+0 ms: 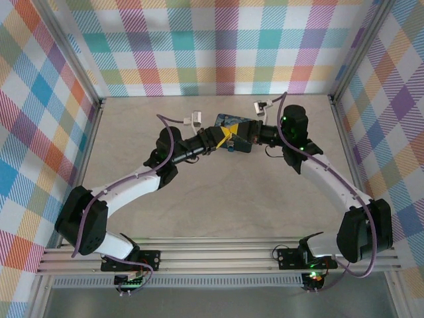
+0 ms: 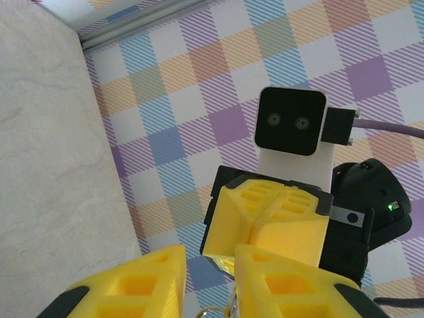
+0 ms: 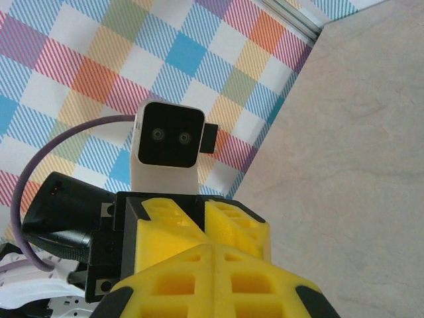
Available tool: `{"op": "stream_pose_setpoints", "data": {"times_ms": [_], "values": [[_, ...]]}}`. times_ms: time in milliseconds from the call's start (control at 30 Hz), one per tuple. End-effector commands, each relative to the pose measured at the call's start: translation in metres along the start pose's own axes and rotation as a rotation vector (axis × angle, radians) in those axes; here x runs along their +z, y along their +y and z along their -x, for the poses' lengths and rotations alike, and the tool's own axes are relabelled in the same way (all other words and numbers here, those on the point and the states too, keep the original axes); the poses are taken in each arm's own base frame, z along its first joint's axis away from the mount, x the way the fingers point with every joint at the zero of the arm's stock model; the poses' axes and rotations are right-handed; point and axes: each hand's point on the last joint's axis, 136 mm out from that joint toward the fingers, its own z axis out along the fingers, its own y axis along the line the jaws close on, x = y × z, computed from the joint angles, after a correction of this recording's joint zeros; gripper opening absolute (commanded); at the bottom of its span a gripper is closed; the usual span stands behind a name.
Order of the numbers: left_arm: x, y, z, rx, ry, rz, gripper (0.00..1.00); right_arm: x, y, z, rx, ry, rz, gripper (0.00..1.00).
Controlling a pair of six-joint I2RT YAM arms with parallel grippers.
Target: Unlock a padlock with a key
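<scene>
Centrally over the bench, the left hand met the right hand tip to tip above the blue tin. The left hand was narrowly parted, and the silvery key ring showed between the fingers. The right hand was closed tight; whether it held the padlock, I couldn't tell.

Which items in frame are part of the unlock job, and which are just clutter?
Job: left gripper; right gripper; thin silvery loop between the left jaws, probably the key ring.
Lying about: dark blue tin with patterned lid, by the grippers.
</scene>
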Motion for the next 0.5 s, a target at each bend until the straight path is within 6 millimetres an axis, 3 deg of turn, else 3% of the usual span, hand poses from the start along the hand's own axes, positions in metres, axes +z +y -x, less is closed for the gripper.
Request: {"op": "stream_pose_setpoints", "data": {"times_ms": [0, 467], "values": [[-0.0047, -0.0215, -0.0069, 0.011, 0.017, -0.076, 0.26, -0.0024, 0.0002, 0.0122, -0.016, -0.063, 0.008, 0.00], [-0.0074, -0.0229, -0.0100, -0.019, 0.015, -0.095, 0.32, -0.0069, 0.0012, 0.0102, 0.006, -0.091, 0.012, 0.00]]}}
